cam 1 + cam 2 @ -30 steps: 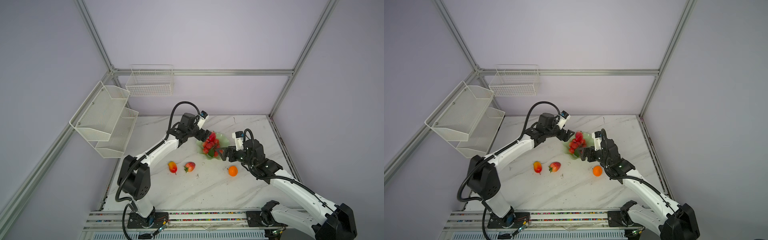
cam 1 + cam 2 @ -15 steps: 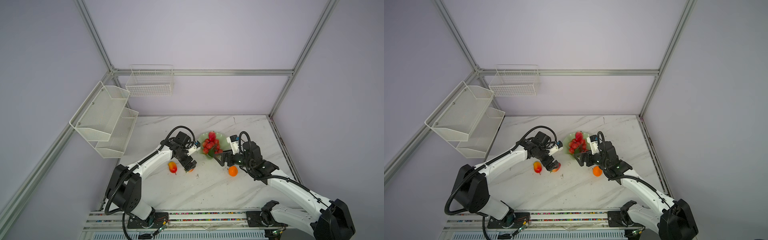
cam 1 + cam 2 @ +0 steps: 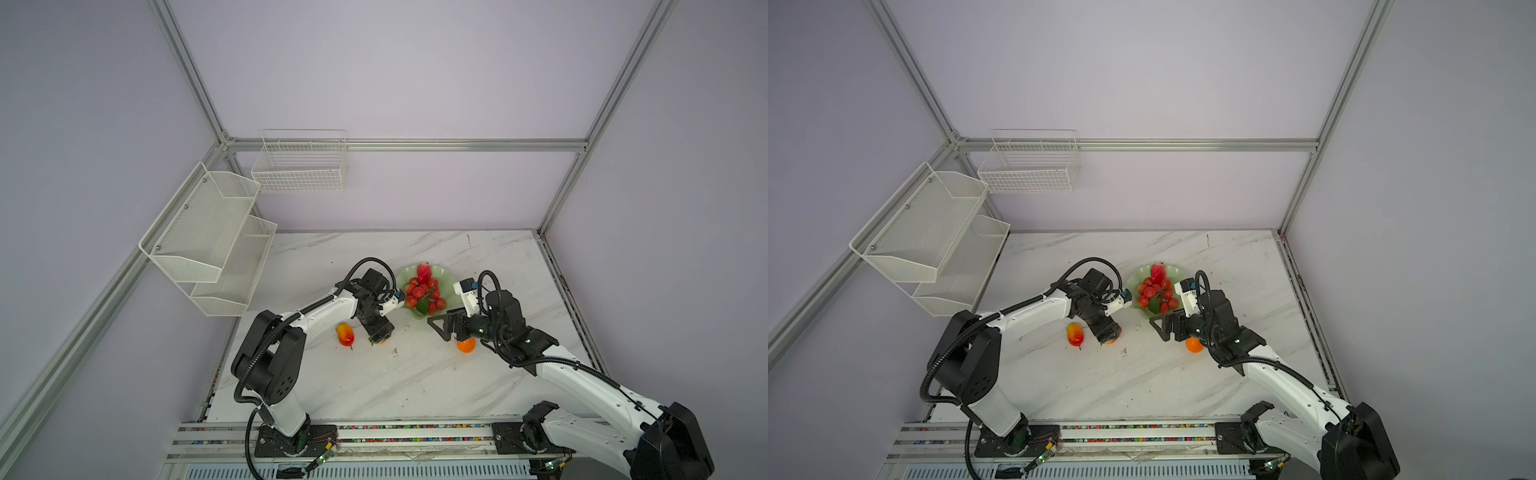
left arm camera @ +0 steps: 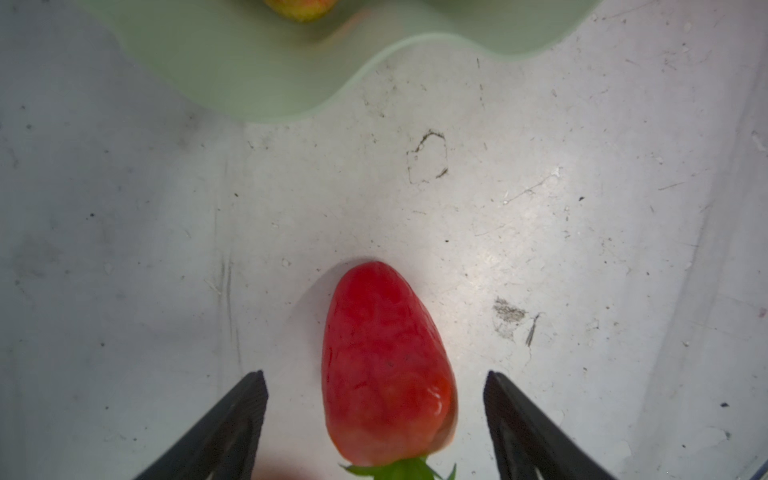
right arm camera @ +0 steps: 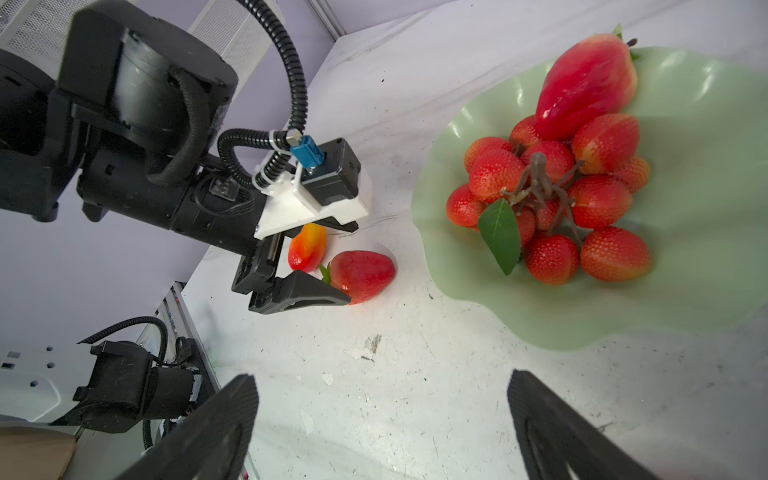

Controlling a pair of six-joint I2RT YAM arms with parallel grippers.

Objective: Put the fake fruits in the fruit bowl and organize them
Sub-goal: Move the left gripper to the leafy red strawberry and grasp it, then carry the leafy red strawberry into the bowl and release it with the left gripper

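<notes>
The left gripper (image 4: 372,376) stood open low over the table (image 3: 374,382), its two black fingers (image 4: 232,419) either side of a strawberry (image 4: 384,332) with a gap showing on both sides, so nothing was gripped. That strawberry lay on its side on the table, leaf end toward the gripper and tip toward the bowl (image 5: 685,291), just near and left of the bowl's wavy rim and apart from it. Just left of it lay the oblong fruit (image 3: 345,334), also on the table.

The right gripper (image 5: 382,415) was spread wide and held nothing, hanging over bare table just near the bowl's near rim. The orange (image 3: 466,345) sat on the table near and right of the bowl, partly hidden under the right arm.

In the bowl lay the cluster (image 5: 552,195), its green leaf toward the near-left side, and a second strawberry (image 5: 586,83) rested against the cluster at the far rim
</notes>
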